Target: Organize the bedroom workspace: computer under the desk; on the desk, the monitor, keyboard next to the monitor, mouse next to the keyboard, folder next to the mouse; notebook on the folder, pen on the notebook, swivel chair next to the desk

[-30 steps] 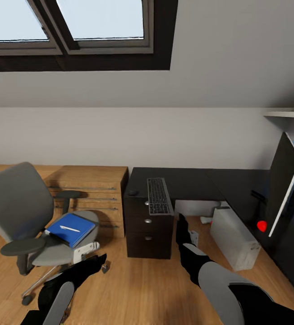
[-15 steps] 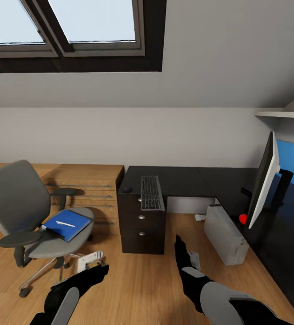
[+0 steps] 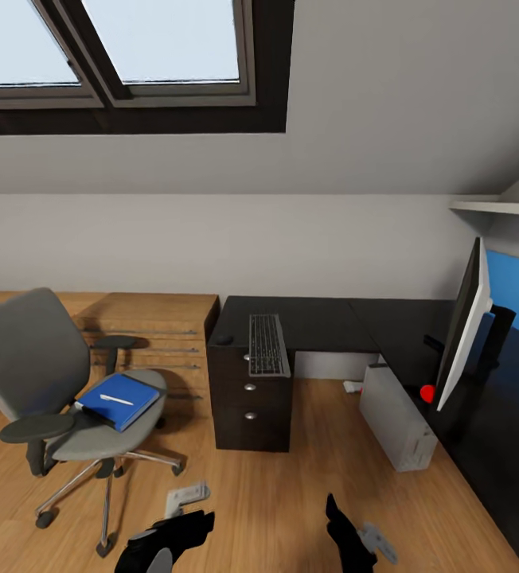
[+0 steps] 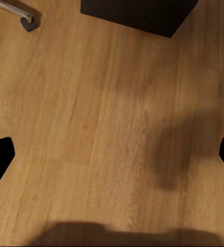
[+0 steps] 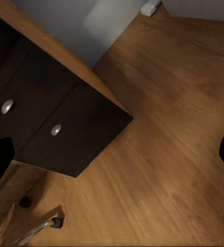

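While folder (image 3: 120, 399) tops swivel chair (image 3: 48, 382) | desk (image 5: 65, 131) drawers at right wrist

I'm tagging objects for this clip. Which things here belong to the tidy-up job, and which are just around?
Job: swivel chair, folder, pen, keyboard, mouse, monitor, computer, desk.

Around: wooden chest, skylight, shelf.
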Available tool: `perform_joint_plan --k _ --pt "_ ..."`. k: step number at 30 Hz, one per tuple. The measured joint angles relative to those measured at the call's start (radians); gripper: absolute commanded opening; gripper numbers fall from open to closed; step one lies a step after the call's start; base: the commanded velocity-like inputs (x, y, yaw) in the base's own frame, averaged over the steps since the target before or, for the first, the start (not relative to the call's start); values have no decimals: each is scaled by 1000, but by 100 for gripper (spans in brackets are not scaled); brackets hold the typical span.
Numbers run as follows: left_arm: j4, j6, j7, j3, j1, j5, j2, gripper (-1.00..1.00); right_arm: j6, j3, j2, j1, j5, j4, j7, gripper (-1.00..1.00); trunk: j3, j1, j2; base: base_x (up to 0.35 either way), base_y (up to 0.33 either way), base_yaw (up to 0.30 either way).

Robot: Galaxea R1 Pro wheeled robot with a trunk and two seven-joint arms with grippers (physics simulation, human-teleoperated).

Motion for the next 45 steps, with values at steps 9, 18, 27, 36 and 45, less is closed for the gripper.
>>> perform_joint_plan --k 9,18,27,36,45 --pt "262 -214 0 -44 -1 5 -1 100 -8 1 -64 53 14 1 -3 100 28 -35 63 0 0 0" --pt "581 -601 -9 -105 -1 2 -1 100 -4 -2 -85 65 12 1 -9 100 56 -69 126 0 0 0" --pt "615 -640 -2 -109 -1 5 0 100 -3 -3 -79 66 14 3 -10 100 85 -104 189 0 0 0" --pt "617 -645 1 -110 -1 5 -2 100 -6 0 -80 66 19 2 -9 100 113 -138 252 0 0 0" --pt "617 -643 3 -109 -1 6 0 100 -8 1 -77 66 21 2 -9 100 141 -172 315 -89 -43 0"
